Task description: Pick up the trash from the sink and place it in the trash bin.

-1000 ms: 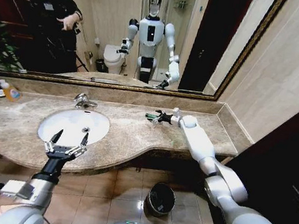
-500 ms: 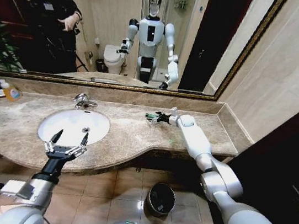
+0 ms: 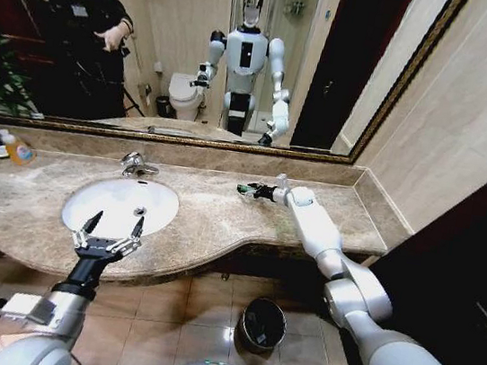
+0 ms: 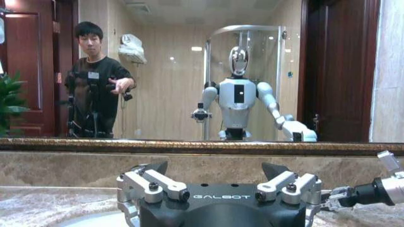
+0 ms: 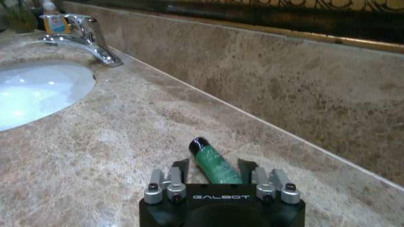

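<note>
- Sink [image 3: 86, 206]: basin bare, left gripper [image 3: 111, 224] spread at its 5 o'clock rim.
- Right gripper [image 5: 213, 171]: fingers spread astride green tube [image 5: 215, 165] on marble top [image 3: 212, 214].
- Trash bin [image 3: 262, 324]: on floor, contents can't tell.

Small green tube [image 5: 215, 163] lies on the beige marble counter [image 3: 212, 210], right of the white oval sink [image 3: 121, 203]; round dark bin [image 3: 261, 324] on the floor below.

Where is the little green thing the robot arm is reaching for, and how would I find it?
Find the white sink in the marble counter, then look along the counter toward the wall corner. There a small green tube with a black cap lies flat between the fingers of the right pincer. It is the green item on that stretch.
</note>
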